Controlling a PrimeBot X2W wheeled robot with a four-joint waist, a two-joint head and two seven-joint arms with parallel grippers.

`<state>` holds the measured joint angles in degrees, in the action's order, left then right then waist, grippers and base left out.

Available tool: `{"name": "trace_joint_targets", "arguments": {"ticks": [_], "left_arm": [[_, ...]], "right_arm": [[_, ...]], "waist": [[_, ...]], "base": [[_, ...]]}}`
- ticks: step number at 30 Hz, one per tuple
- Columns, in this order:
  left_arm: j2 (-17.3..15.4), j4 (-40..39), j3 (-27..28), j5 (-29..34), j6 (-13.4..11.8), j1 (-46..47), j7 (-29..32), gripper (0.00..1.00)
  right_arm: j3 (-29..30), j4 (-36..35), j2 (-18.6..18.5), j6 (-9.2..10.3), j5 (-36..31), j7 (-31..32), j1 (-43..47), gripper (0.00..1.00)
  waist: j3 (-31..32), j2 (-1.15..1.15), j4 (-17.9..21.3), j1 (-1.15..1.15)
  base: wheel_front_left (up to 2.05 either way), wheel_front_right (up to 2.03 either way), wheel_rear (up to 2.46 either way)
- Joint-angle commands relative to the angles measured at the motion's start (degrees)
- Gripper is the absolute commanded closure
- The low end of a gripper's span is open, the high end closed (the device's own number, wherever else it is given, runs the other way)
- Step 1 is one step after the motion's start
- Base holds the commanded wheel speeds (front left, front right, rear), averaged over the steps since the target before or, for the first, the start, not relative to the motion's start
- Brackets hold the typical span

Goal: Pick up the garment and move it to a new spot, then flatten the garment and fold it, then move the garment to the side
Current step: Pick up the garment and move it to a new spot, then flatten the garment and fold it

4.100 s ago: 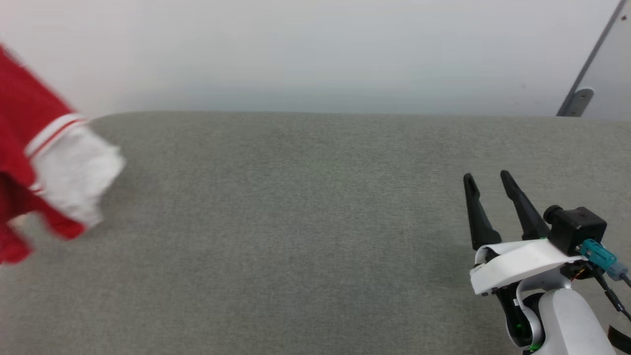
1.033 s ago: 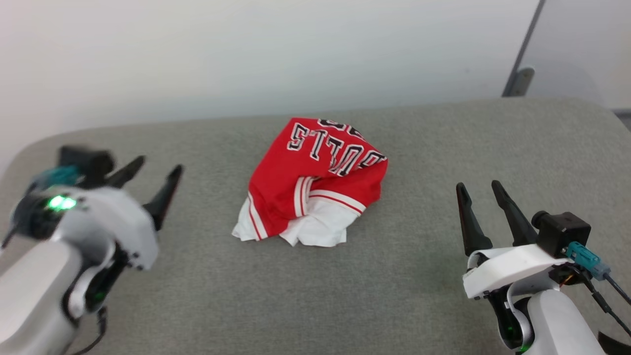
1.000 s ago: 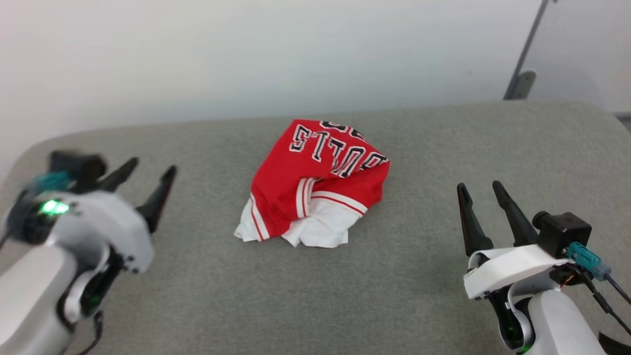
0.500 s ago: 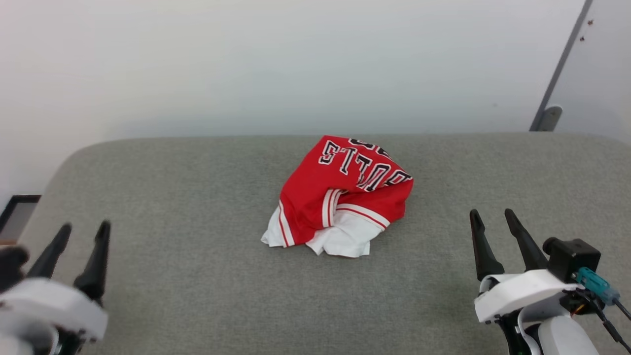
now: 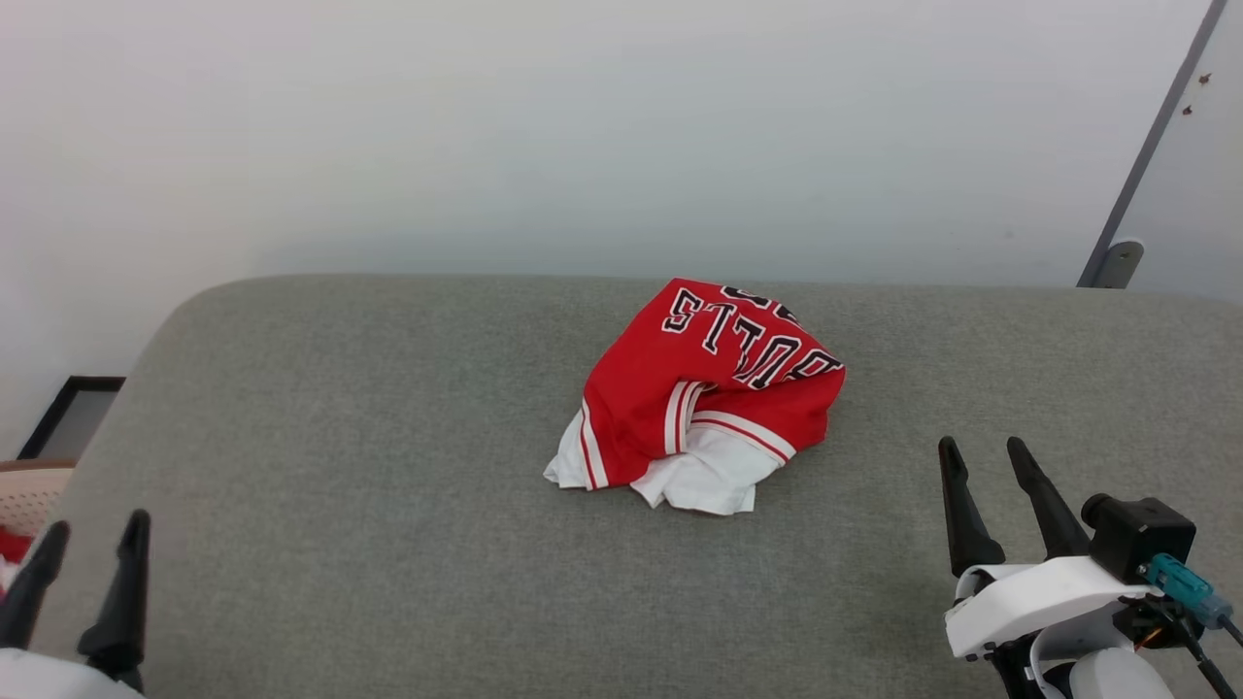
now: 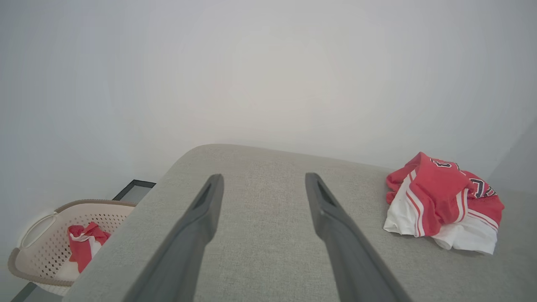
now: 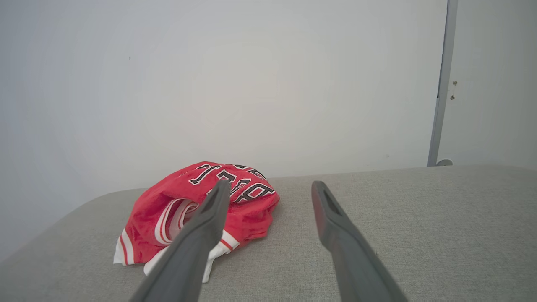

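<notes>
Red garment [image 5: 709,398] lies crumpled near the middle of the grey fabric-covered desk [image 5: 388,485], toward its far edge. Left gripper [image 5: 99,524] at near left and right gripper [image 5: 981,445] at near right sit well apart from it, fingers [image 5: 961,529] spread, empty.

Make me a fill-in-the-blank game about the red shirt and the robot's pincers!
1. The black letters on the garment spell ____.
2. The left pincer and the right pincer are both ____, holding nothing.
3. The crumpled garment lies nearer the ____ pincer.
Missing words: BULLS; open; right.
</notes>
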<state>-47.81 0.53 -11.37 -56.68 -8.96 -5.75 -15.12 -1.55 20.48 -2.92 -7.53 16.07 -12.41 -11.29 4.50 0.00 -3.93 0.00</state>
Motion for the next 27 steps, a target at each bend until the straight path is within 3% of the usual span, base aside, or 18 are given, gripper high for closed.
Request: {"name": "trace_joint_targets", "arguments": {"ticks": [1,12,19,27], "left_arm": [[0.41,-0.2,0.93,0.77,0.67,-0.86,0.0,0.0],[2.34,-0.11,4.64,3.74,3.42,-2.68,-0.01,0.0],[4.34,-0.37,7.16,4.97,2.56,-2.12,-0.01,0.0],[8.33,-2.6,11.5,6.84,2.31,-3.49,-0.01,0.0]], "right_arm": [[0.05,-0.25,0.06,0.08,-0.13,0.02,0.36,0.0],[-0.32,-0.64,0.06,0.08,0.11,0.59,0.71,0.0],[-1.36,-0.68,0.05,0.08,-0.13,2.21,0.25,0.0],[-3.86,1.28,0.05,0.08,-0.24,7.0,-2.83,0.0]], "waist": [[-0.07,0.0,-0.14,0.0],[-0.68,0.0,-1.53,0.0],[-1.25,0.0,-3.96,0.0],[-3.45,0.0,-9.3,0.0]], "base": [[0.0,0.0,0.0],[0.0,0.0,0.0],[0.0,0.0,0.0],[0.0,0.0,0.0]]}}
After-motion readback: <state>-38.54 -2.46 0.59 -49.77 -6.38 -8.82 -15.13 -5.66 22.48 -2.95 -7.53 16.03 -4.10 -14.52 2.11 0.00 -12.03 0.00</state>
